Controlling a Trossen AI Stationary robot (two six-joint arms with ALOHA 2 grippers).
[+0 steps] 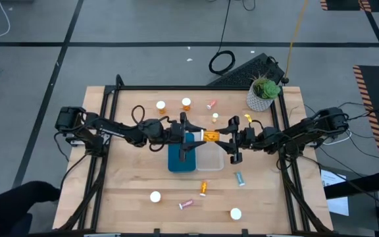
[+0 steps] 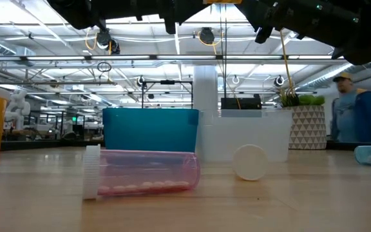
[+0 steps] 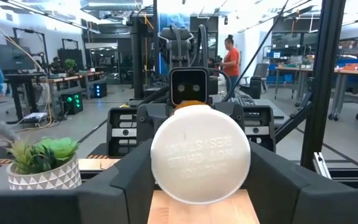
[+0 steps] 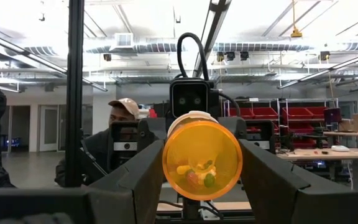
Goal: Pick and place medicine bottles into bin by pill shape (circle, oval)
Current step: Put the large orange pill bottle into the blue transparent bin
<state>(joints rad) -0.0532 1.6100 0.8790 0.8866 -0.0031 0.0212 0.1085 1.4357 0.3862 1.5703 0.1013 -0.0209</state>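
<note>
Two tools meet above the middle of the bench (image 1: 130,191), both clenched on one amber bottle (image 1: 210,136) held level between them: the left tool (image 1: 193,137) grips its white cap (image 3: 200,154), while the right tool (image 1: 224,138) clamps the orange body, whose clear base shows a few pills (image 4: 199,174) inside, their shape hard to judge. This bottle hangs over the seam between the teal bin (image 1: 179,158) and the clear bin (image 1: 210,159), which stand side by side. Other bottles lie scattered: two amber ones (image 1: 161,105) near the far edge beside a pink one (image 1: 211,104), and nearer the front a pink bottle (image 2: 140,173) on its side, a small orange one (image 1: 202,188), a teal one (image 1: 240,178) and two white-capped ones (image 1: 155,196). A potted plant (image 1: 264,93) sits at the far right corner.
</note>
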